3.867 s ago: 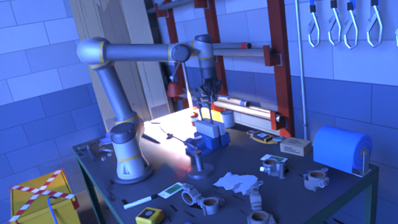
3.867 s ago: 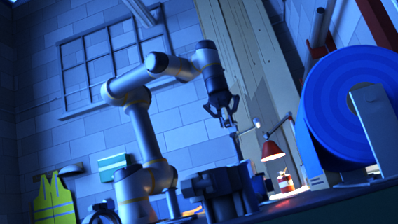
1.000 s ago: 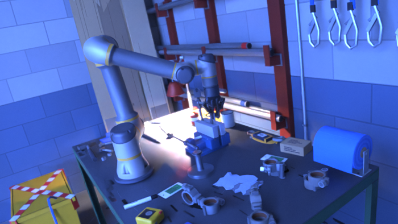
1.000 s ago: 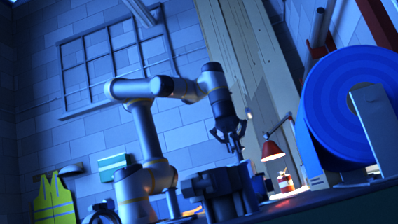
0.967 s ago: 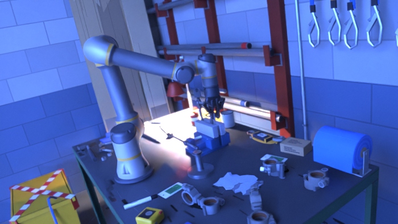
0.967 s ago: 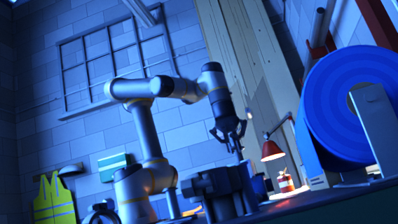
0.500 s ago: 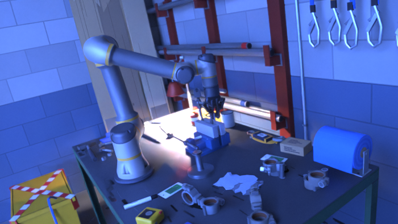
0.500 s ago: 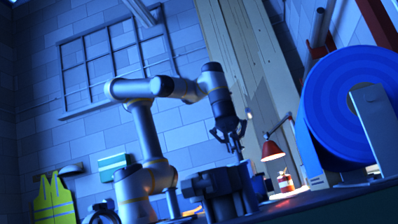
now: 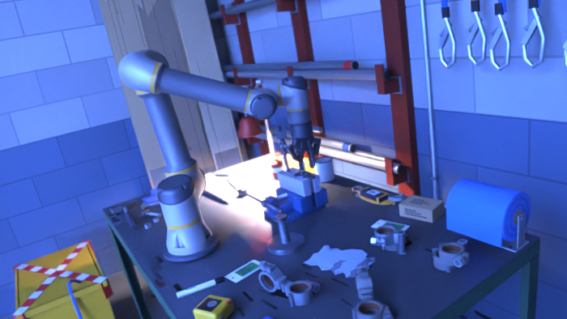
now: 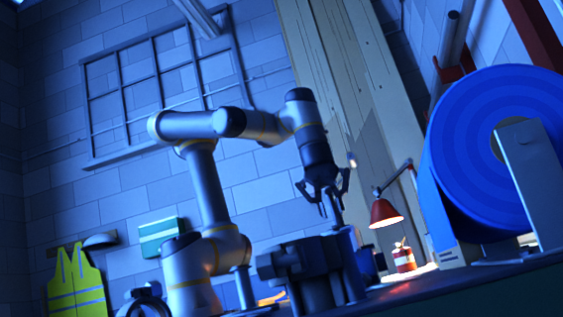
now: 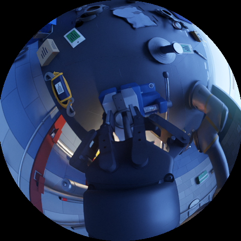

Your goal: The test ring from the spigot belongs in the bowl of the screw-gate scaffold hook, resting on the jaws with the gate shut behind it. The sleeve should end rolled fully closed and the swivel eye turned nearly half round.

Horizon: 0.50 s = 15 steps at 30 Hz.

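The scaffold hook (image 11: 125, 123) stands upright in the blue bench vise (image 9: 297, 192), clamped between its pale jaws at the middle of the table. A thin metal ring (image 11: 120, 119) shows around the hook just above the jaws in the wrist camera. The spigot (image 9: 283, 232), a short post on a round base, stands in front of the vise with nothing on its top. My gripper (image 11: 123, 115) points straight down over the vise, its fingers on either side of the hook's upper part, and it is open and holds nothing.
A large blue roll (image 9: 486, 212) on a stand fills the table's right end. Several scaffold couplers (image 9: 389, 239), crumpled paper (image 9: 338, 259), a cardboard box (image 9: 421, 207) and a yellow-edged tag (image 11: 61, 89) lie around the vise. A red rack (image 9: 395, 93) with tubes rises behind it.
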Motion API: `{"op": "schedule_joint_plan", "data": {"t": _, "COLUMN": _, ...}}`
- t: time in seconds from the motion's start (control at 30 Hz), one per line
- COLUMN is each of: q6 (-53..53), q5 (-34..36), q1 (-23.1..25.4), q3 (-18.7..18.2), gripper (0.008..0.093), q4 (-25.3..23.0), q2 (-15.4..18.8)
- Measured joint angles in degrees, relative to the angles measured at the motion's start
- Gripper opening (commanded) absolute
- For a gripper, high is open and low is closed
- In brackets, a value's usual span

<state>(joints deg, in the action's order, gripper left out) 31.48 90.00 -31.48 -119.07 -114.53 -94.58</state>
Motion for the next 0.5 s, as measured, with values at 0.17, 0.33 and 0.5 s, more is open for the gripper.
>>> {"op": "schedule_joint_plan", "data": {"t": 0.17, "q6": 0.0, "q5": 0.0, "q1": 0.0, "q3": 0.0, "gripper": 0.0380, "q4": 0.0, "q2": 0.0}}
{"op": "schedule_joint_plan", "data": {"t": 0.33, "q6": 0.0, "q5": 0.0, "q1": 0.0, "q3": 0.0, "gripper": 0.0380, "q4": 0.0, "q2": 0.0}}
{"op": "schedule_joint_plan", "data": {"t": 0.5, "q6": 0.0, "q5": 0.0, "q1": 0.0, "q3": 0.0, "gripper": 0.0380, "q4": 0.0, "q2": 0.0}}
